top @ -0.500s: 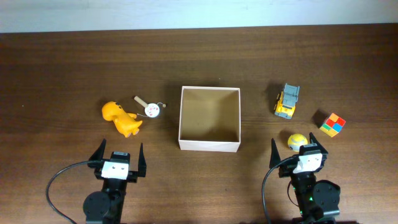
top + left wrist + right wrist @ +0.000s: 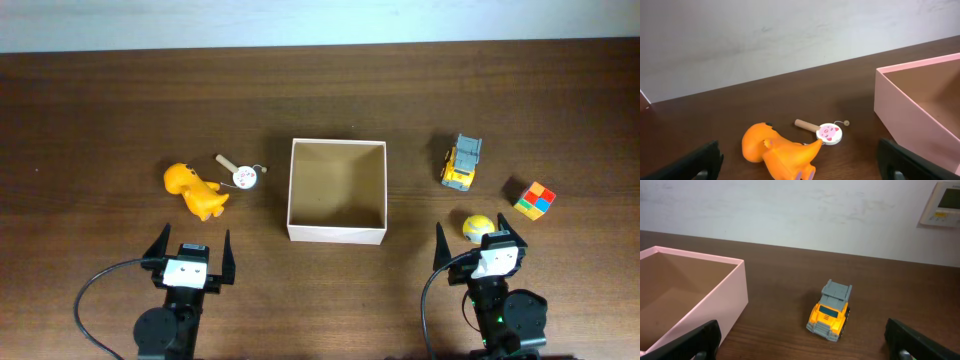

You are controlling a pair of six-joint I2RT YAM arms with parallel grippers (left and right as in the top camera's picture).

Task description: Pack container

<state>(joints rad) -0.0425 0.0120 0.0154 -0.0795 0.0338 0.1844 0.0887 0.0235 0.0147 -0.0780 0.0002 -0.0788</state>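
Left pincer [image 2: 193, 245] and right pincer [image 2: 480, 240] gape wide, empty, along the overhead view's bottom; the container [image 2: 337, 234] sits mid-frame on the dark wooden table [image 2: 100, 100]. Left wrist view: container far right, pale wall [image 2: 740, 35] behind. Right wrist view: container lower left.

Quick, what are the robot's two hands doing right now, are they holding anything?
Left gripper: open, holding nothing.
Right gripper: open, holding nothing.
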